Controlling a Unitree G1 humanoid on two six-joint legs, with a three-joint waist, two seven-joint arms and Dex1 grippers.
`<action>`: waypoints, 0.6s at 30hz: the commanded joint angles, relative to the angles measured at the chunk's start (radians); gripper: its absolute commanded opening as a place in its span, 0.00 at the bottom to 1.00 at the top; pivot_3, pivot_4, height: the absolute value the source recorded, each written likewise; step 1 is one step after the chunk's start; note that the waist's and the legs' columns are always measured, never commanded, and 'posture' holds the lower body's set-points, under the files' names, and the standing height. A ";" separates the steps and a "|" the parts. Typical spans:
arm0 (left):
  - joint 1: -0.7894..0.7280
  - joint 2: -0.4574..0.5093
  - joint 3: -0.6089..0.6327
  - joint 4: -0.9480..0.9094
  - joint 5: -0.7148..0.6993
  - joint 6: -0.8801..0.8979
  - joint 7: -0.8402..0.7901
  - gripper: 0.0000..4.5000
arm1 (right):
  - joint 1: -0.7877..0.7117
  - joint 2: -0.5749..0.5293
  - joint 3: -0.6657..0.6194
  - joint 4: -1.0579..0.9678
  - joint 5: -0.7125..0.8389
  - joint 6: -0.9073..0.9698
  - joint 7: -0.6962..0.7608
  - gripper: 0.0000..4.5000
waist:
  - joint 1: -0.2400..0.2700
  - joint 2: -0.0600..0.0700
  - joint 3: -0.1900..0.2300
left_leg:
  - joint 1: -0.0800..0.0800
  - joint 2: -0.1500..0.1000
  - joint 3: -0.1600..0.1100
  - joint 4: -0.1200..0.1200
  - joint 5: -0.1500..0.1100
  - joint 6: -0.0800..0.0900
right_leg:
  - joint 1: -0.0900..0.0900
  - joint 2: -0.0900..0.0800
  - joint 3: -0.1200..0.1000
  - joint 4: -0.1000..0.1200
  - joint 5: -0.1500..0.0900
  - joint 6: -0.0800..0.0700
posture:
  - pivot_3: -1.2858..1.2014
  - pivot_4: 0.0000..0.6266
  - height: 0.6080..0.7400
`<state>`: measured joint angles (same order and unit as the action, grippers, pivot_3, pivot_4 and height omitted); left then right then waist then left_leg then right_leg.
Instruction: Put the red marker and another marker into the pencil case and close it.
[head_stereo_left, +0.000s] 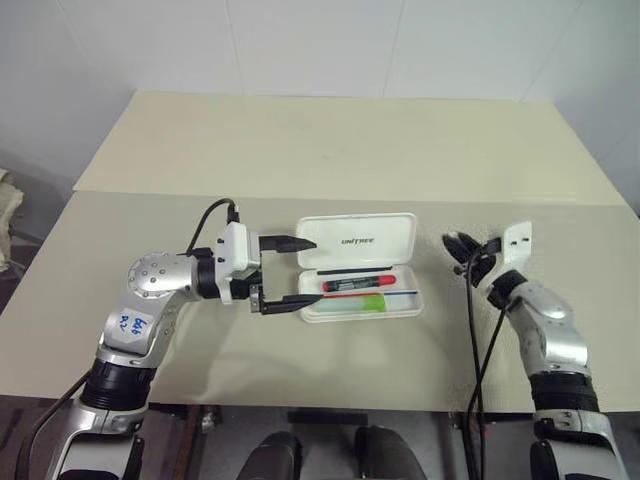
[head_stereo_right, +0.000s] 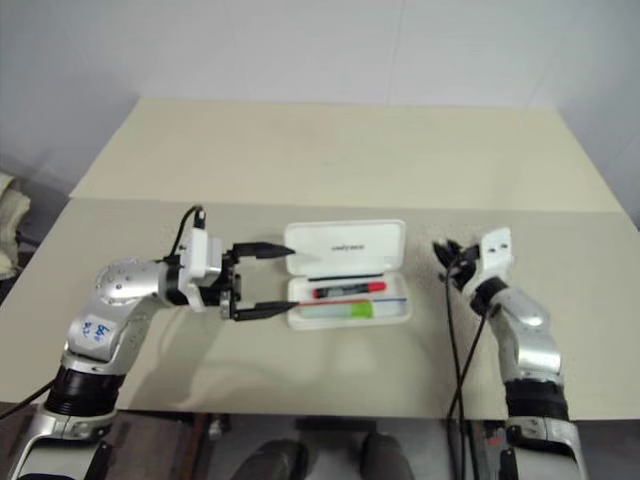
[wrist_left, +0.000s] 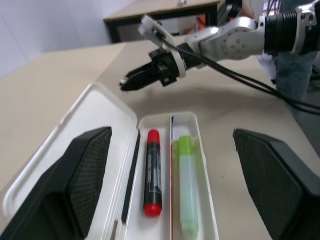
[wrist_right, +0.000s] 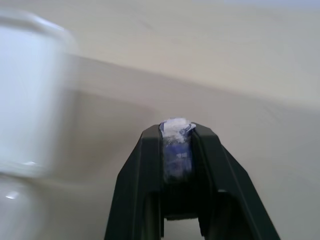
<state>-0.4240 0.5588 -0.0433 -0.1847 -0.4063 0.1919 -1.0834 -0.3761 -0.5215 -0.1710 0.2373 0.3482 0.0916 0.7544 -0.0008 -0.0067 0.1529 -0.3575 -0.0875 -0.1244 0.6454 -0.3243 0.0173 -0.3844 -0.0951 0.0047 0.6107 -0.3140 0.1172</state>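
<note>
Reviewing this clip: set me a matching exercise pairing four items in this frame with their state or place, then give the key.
Column one:
1. red marker
2. pale green highlighter
3. left gripper
4. right gripper

Column two:
A. fingers shut, clear of the case
B. lies in the open pencil case, on the lid side
C. fingers open, at the end of the case
D. lies in the case, on the side away from the lid

Pairs: 1-B, 2-D, 3-C, 4-A

place: lab | cues: bare beige table (head_stereo_left: 300, 150), plain white wall (head_stereo_left: 300, 40)
</note>
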 joint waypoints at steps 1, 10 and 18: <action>0.019 0.000 -0.005 -0.005 0.001 -0.038 -0.013 0.92 | 0.052 -0.119 0.076 -0.121 0.037 0.003 0.274 0.09 | 0.004 0.000 0.000 | 0.000 0.000 -0.001 0.000 0.000 0.000 | 0.000 0.000 0.000 0.000 0.000 0.000 | 0.52 0.24 1.00; 0.068 -0.014 -0.026 -0.010 0.020 -0.079 -0.001 0.92 | 0.010 -0.184 0.134 -0.097 0.072 -0.045 0.577 0.09 | 0.003 0.000 0.000 | 0.000 -0.001 -0.001 0.002 -0.001 0.001 | 0.003 -0.001 0.000 -0.005 0.000 0.000 | 0.52 0.24 1.00; 0.075 -0.021 -0.035 -0.029 0.024 -0.072 0.026 0.92 | -0.113 -0.121 0.211 0.071 0.007 -0.160 0.670 0.09 | 0.005 0.000 0.000 | 0.000 0.000 -0.001 0.001 0.000 0.000 | 0.003 -0.001 0.000 -0.005 0.000 0.000 | 0.52 0.24 1.00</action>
<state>-0.3463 0.5380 -0.0817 -0.1822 -0.3845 0.1293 -1.0682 -0.4679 -0.6425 0.0440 0.3000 0.3543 -0.0429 1.4035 0.0038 -0.0070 0.1529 -0.3574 -0.0879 -0.1261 0.6467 -0.3244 0.0175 -0.3823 -0.0958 0.0046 0.6069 -0.3140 0.1172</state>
